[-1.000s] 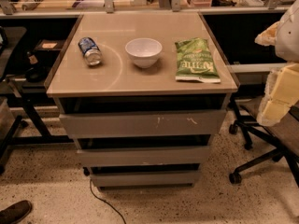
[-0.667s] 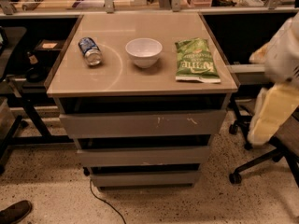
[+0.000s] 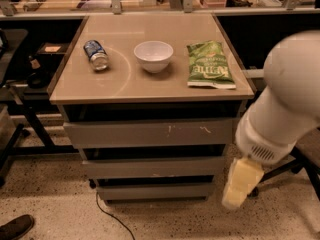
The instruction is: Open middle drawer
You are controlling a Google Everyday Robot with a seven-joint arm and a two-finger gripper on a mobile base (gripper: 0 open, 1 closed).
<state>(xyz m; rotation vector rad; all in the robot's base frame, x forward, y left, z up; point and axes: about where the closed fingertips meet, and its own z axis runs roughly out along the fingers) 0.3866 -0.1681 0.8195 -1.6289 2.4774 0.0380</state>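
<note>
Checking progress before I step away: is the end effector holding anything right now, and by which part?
Nothing appears held. The end effector hangs low, just right of the middle drawer, with no visible hold on its front.

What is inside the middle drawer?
Of the middle drawer only the grey front shows; its inside is hidden. The gripper hangs at its right end.

The one camera looks down from above and in front of the cabinet [image 3: 150, 86], facing its top and the drawer fronts (the middle drawer [image 3: 150, 167] is seen almost straight on). It stands quite near. The gripper [image 3: 240, 185] hangs at the near right, beside the cabinet.
</note>
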